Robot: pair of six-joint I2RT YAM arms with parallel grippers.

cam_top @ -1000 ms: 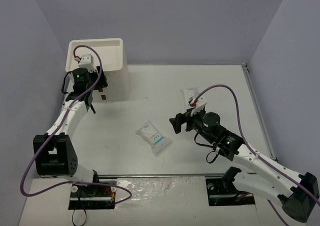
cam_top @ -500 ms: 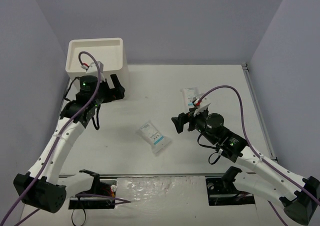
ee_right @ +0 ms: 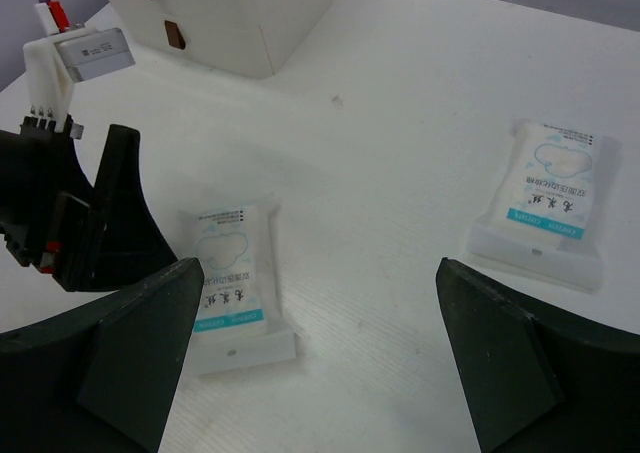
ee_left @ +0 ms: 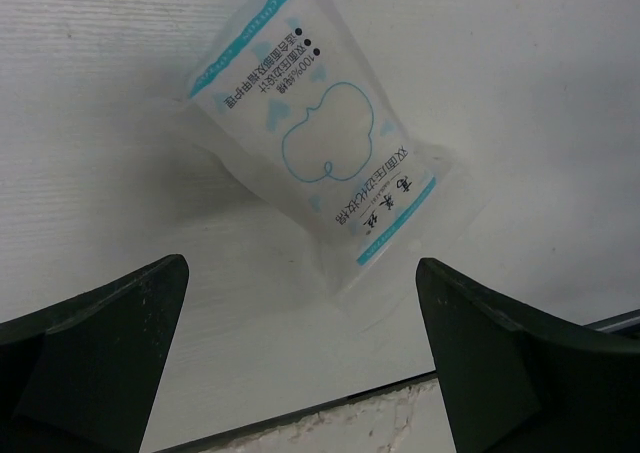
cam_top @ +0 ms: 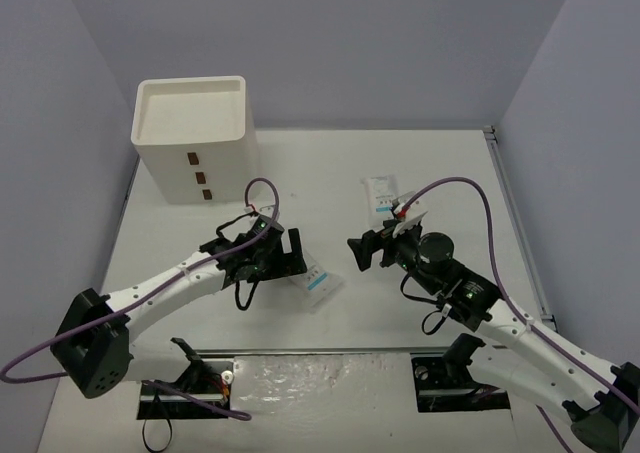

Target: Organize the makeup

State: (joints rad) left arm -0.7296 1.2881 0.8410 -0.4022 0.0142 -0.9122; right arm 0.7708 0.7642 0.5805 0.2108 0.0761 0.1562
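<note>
Two white makeup packets with blue print lie flat on the table. One packet [cam_top: 318, 281] [ee_left: 310, 143] [ee_right: 232, 273] is in the middle. My left gripper [cam_top: 296, 254] [ee_left: 300, 265] hovers open at its left end, holding nothing. The other packet [cam_top: 380, 193] [ee_right: 545, 198] lies farther back on the right. My right gripper [cam_top: 359, 253] [ee_right: 320, 268] is open and empty, to the right of the middle packet and facing it. No other makeup shows.
The big white three-drawer box [cam_top: 195, 138] [ee_right: 230, 23] stands at the back left, its top tray bare. The table's front edge seam [ee_left: 300, 423] runs just below the left fingers. The left gripper's body [ee_right: 90, 223] fills the left of the right wrist view.
My left arm has swung from the drawer box down to the middle packet, and its jaws have opened wide. The right gripper has shifted only slightly.
</note>
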